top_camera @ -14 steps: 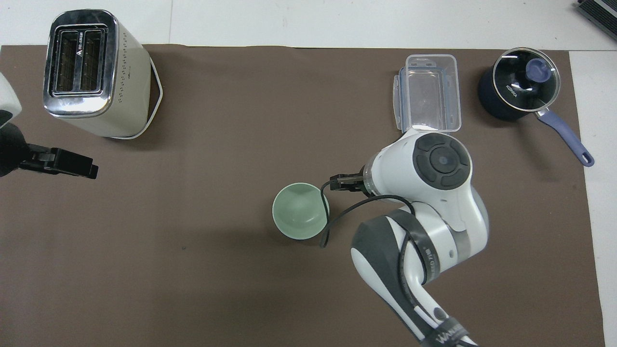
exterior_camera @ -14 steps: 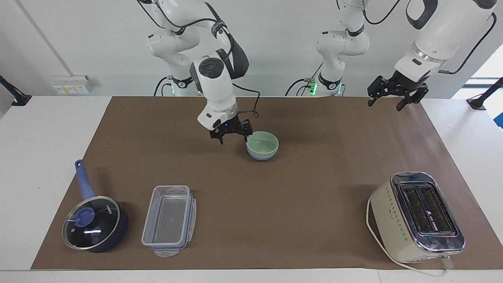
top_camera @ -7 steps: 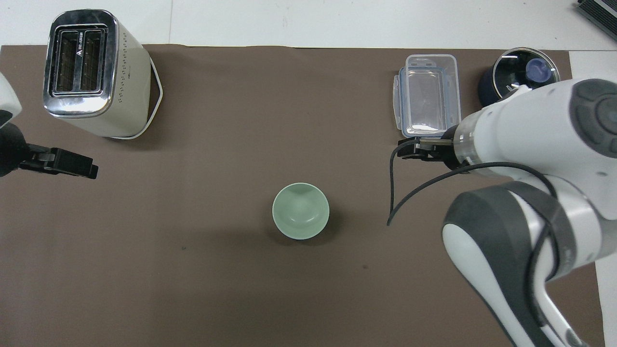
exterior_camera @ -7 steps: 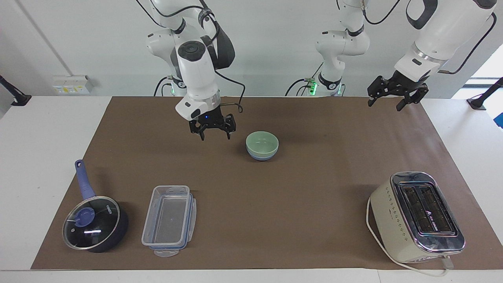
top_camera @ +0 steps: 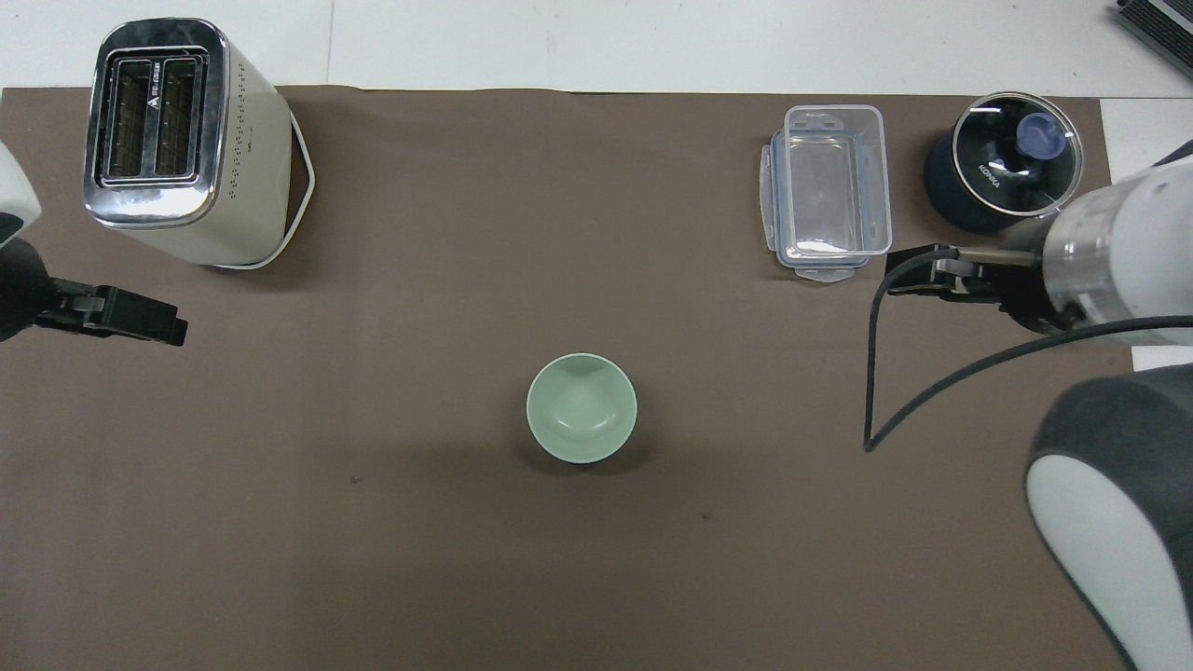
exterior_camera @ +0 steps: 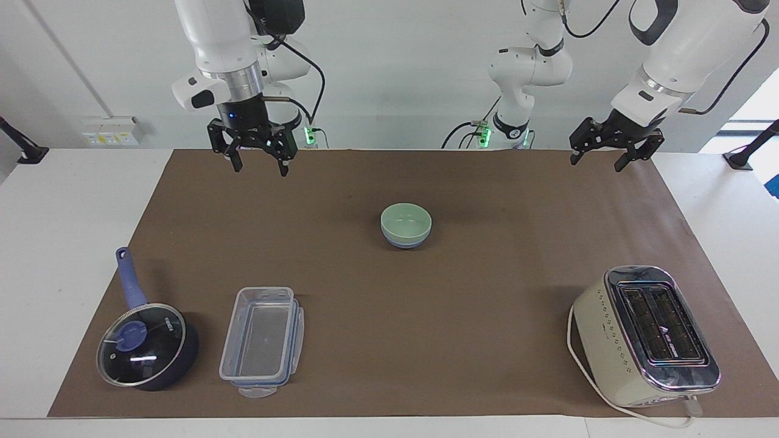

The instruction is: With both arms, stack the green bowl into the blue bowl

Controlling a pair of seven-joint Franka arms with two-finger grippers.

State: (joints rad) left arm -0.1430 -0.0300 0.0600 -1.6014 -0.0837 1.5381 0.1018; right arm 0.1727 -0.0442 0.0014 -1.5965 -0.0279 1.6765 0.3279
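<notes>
Mid-mat: green bowl (exterior_camera: 406,221) sits nested in blue bowl (exterior_camera: 404,243), stack looks done | I park both arms high | right gripper (exterior_camera: 257,159) and left gripper (exterior_camera: 615,150) empty, fingers spread | saucepan (exterior_camera: 148,344), clear container (exterior_camera: 261,339), toaster (exterior_camera: 645,334) well apart, nothing obstructs.

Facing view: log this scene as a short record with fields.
stack: pale mint-green bowl nested in light periwinkle-blue bowl, mid-mat
right pincer: open, empty, raised over the mat's saucepan side
left pincer: open, empty, waiting over the mat's corner
farther from robots: dark lidded saucepan, clear plastic container, cream toaster
</notes>
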